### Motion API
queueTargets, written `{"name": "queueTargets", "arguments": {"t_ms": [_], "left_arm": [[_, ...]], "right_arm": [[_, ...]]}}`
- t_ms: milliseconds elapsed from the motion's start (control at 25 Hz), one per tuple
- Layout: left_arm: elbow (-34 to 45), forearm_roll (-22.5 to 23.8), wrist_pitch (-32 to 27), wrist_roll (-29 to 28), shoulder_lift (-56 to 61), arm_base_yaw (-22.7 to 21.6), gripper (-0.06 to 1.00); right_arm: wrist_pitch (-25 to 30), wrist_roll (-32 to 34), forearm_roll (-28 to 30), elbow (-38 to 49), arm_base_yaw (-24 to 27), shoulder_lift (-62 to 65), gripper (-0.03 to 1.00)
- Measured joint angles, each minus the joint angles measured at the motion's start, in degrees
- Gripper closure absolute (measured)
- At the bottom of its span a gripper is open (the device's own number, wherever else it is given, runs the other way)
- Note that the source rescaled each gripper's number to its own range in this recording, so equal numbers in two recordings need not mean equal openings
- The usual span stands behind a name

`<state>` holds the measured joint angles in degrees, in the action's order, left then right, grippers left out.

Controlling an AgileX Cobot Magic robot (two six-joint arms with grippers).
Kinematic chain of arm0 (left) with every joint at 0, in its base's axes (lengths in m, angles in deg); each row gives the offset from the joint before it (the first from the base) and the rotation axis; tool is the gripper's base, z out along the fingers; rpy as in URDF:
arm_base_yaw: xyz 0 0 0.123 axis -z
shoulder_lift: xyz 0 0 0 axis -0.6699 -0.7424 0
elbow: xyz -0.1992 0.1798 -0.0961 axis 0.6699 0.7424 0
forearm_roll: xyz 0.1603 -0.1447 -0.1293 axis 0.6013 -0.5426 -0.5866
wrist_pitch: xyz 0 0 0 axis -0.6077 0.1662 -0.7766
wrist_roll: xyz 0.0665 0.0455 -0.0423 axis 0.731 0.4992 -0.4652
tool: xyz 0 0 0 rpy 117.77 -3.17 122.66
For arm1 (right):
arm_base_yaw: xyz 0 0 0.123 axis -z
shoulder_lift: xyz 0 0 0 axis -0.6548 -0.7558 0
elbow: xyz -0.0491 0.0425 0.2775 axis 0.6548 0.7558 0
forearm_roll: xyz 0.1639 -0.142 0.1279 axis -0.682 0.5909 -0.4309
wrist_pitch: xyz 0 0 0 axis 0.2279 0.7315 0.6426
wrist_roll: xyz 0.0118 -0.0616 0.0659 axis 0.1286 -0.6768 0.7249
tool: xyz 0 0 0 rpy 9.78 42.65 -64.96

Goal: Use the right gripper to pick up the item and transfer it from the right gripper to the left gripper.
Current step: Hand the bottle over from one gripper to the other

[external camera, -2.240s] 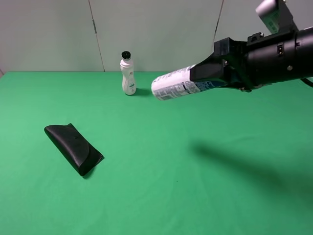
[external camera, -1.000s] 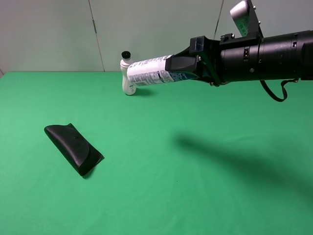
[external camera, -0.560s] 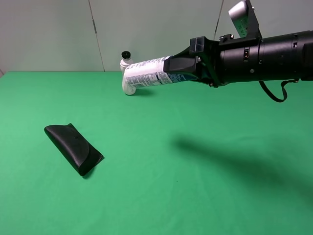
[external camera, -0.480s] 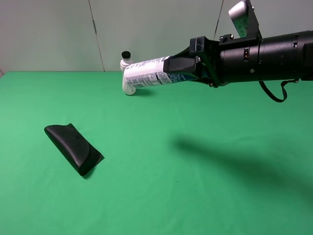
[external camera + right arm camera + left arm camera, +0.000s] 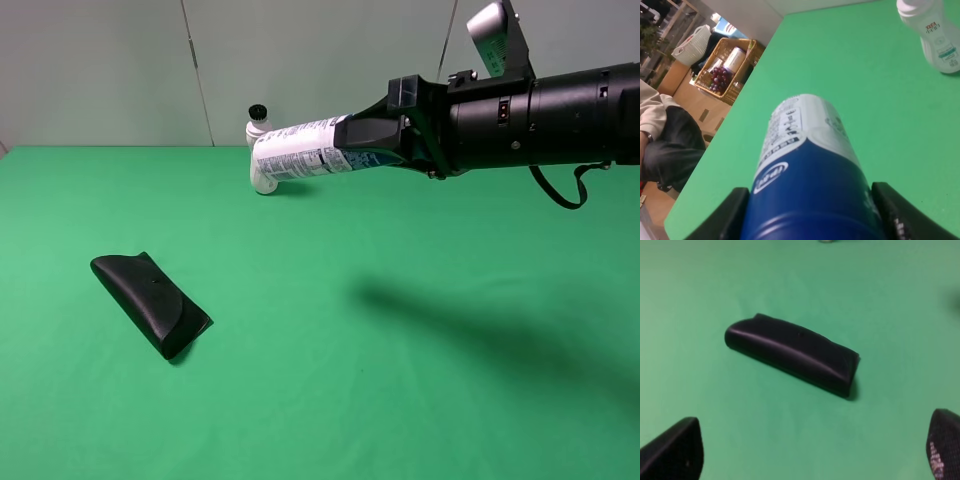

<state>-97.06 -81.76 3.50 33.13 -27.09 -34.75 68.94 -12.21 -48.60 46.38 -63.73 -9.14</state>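
Note:
My right gripper [image 5: 385, 142] is shut on the item [image 5: 305, 150], a can with a blue upper body and white printed lower body. It holds the can level, high above the green table, white end pointing left. In the right wrist view the can [image 5: 807, 165] sits between the black fingers [image 5: 720, 220]; its cap is hidden. My left gripper [image 5: 812, 447] is open and empty above the table, beside the black case; only its two fingertips [image 5: 672, 450] show. The left arm is out of the exterior view.
A flat black case [image 5: 150, 303] lies at the left of the green table [image 5: 400, 400], also in the left wrist view [image 5: 792, 352]. A small white bottle with black cap [image 5: 261, 160] stands at the back, partly behind the can, also in the right wrist view [image 5: 935, 35].
The right arm carried the can to the left until about a second ago. Since then it has barely moved. Case and bottle stayed put.

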Motion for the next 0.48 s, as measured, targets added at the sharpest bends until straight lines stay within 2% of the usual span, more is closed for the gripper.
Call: {"name": "queueTargets", "arguments": {"t_ms": [160, 320, 480], "left_arm": [[-1.6, -2.0, 6.0, 7.7, -4.6, 0.0, -0.06], [-1.9, -5.9, 13.5, 17.4, -15.4, 0.0, -0.06], [-3.1, -12.9, 19.8, 29.4, -29.3, 0.0, -0.06]], "right_arm": [[0.2, 0.0, 0.0, 0.0, 0.0, 0.0, 0.95], [0.7, 0.0, 0.0, 0.0, 0.0, 0.0, 0.95], [1.2, 0.0, 0.2, 0.0, 0.0, 0.0, 0.95]]}}
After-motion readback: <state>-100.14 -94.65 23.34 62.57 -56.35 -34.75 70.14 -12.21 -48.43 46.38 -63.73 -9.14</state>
